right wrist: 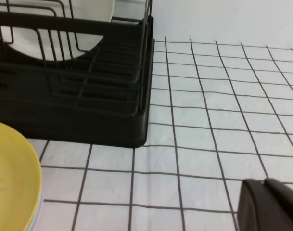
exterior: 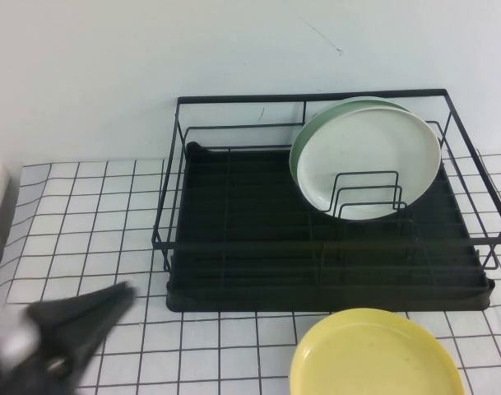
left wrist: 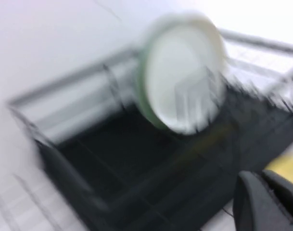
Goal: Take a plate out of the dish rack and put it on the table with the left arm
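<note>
Left gripper: left gripper (exterior: 110,303) sits at about 8 o'clock in the high view, a blurred matte-black wedge, cut off by the lower edge; fingers pressed together, holding nothing. Its tip (left wrist: 266,204) also shows dark and blurred in the left wrist view.
Plate: plate (exterior: 376,355) lies flat on the table at about 5 o'clock, just in front of the rack's front edge; round, plain yellow, smooth, shallow raised rim; its near part is cut off by the frame. The right wrist view shows only one yellow arc of it (right wrist: 11,180), with a pale edge under it that I cannot make out.
Rack: rack (exterior: 234,271) stands at centre, reaching toward 2 o'clock; black wire frame over a black ribbed tray base, with upright wire dividers (exterior: 367,196).
Other plates: white plate (exterior: 369,160) leans tilted in the dividers at about 1 o'clock; green plate (exterior: 303,144) is right behind it, only a rim sliver showing. The left wrist view is smeared, so both plates are only rough shapes there.
Table: table (exterior: 94,239) has a white cloth with a thin black square grid.
Right gripper: right gripper (right wrist: 269,204) shows only as a black corner over the cloth beside the rack, in the right wrist view; cannot tell how its fingers stand.
Hidden: left arm beyond the gripper is out of frame.
</note>
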